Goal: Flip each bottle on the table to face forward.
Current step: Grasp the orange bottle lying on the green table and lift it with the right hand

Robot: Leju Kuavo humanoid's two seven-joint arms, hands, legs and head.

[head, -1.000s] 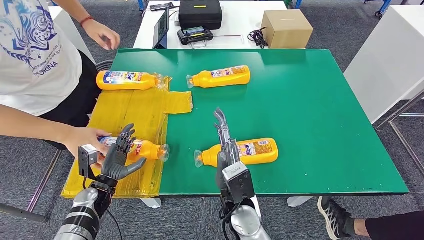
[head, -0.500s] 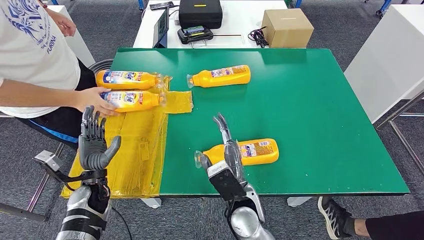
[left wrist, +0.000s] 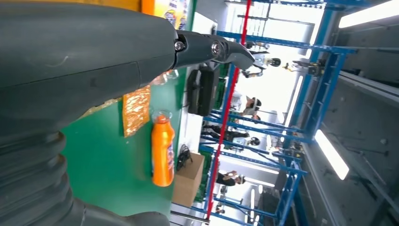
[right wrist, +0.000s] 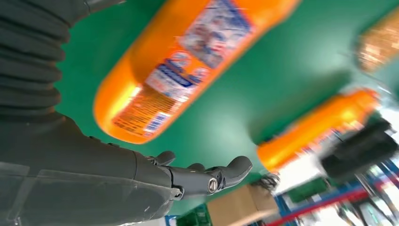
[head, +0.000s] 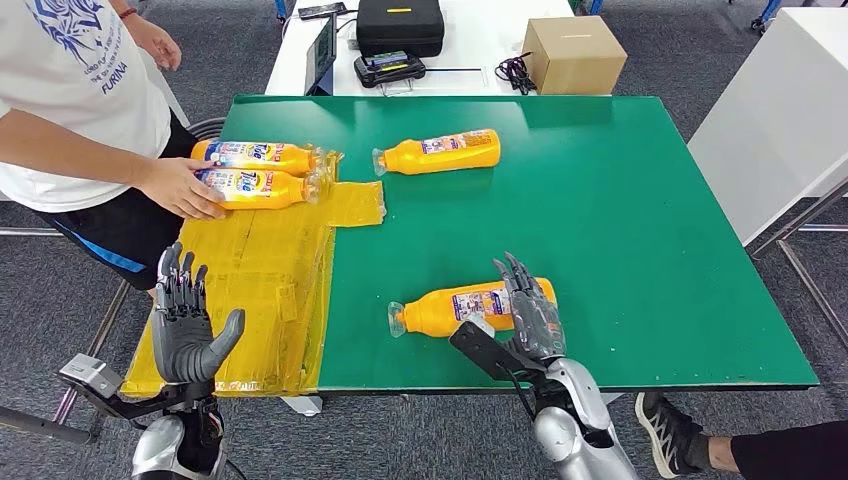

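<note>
Several orange bottles lie on their sides. The nearest bottle (head: pixel 455 308) (right wrist: pixel 188 61) lies on the green table (head: pixel 620 200) by the front edge, cap to the left. My right hand (head: pixel 530 312) hovers at its base end with fingers (right wrist: pixel 207 176) spread, holding nothing. A second bottle (head: pixel 440 152) (left wrist: pixel 162 153) lies further back. Two more bottles (head: pixel 255 155) (head: pixel 255 186) lie side by side on the yellow mat (head: pixel 260 260); a person's hand (head: pixel 185 188) rests on the nearer one. My left hand (head: pixel 185 325) is raised and open over the mat's front left corner.
The person stands at the table's left side. Behind the green table a white table carries a black case (head: pixel 400 25) and a cardboard box (head: pixel 573 55). A white cabinet (head: pixel 780 120) stands to the right. A shoe (head: pixel 670 430) is on the floor at lower right.
The person carried a bottle from the mat's front up beside the far one. My right hand swung right to the near bottle's base end. My left hand rose and moved back toward the mat's front corner.
</note>
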